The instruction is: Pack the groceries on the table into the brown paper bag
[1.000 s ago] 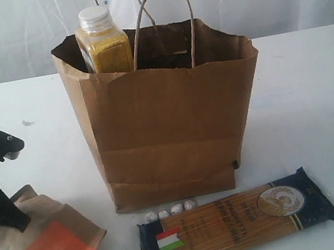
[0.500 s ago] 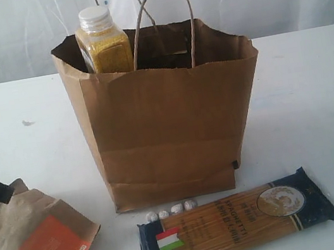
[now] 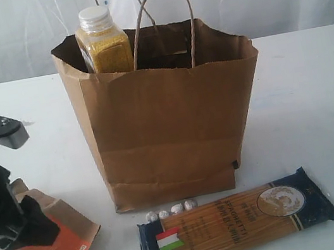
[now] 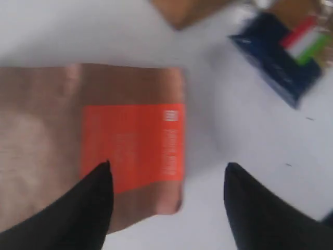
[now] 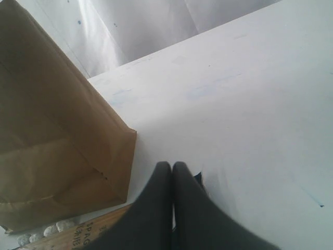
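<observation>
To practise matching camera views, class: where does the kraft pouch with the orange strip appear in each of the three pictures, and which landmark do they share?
Exterior view: the kraft pouch lies flat at the lower left, partly behind the left arm.
Left wrist view: the pouch lies beneath the open left pincer.
Right wrist view: not in it.
Shared landmark: the spaghetti packet.

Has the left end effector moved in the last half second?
Yes. The left end effector has swung back in toward the tall brown paper bag, now open above the kraft pouch with the orange strip.
</observation>
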You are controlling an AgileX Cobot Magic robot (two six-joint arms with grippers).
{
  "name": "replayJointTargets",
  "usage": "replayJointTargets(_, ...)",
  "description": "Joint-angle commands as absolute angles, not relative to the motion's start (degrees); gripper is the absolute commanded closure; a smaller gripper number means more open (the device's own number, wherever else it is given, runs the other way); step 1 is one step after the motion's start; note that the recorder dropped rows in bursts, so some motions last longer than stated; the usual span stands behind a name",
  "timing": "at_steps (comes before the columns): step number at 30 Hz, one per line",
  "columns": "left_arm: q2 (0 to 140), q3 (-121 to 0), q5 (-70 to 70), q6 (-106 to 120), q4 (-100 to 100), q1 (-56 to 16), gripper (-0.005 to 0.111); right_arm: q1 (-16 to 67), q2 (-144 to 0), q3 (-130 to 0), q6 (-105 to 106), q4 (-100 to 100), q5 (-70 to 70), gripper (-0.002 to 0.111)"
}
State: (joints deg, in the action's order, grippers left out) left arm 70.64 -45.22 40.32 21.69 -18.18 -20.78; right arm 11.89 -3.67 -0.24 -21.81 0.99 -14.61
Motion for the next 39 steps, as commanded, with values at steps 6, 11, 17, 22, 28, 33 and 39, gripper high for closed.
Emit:
replayJointTargets(6,70.1,-44.8,43.6,27.5,-24.2,-27.5,0.041,11.5,-3.5,0.0,-21.8,0.4,-14.1,0.108)
replayJointTargets(11,70.2,-44.8,40.9,7.0,-0.6,-35.1,0.041,11.5,-3.5,0.0,-21.8,0.4,-14.1,0.108)
replayJointTargets(17,74.0,-44.7,41.6,-14.7,18.8,-46.9,0.041,11.5,-3.5,0.0,-21.8,0.4,-14.1,0.108)
replayJointTargets(22,81.4,-44.7,41.7,-27.6,30.3,-55.2,0.041,11.5,-3.5,0.0,-21.5,0.4,-14.1,0.108)
replayJointTargets(28,89.4,-44.7,41.0,-34.7,34.2,-59.2,0.041,11.5,-3.5,0.0,-21.5,0.6,-14.1,0.108)
replayJointTargets(33,94.1,-44.7,40.5,-37.6,37.4,-60.1,0.041,11.5,-3.5,0.0,-21.5,0.6,-14.1,0.108)
replayJointTargets(39,98.6,-44.7,40.5,-37.7,38.3,-60.1,0.041,11.5,-3.5,0.0,-21.5,0.6,-14.1,0.108)
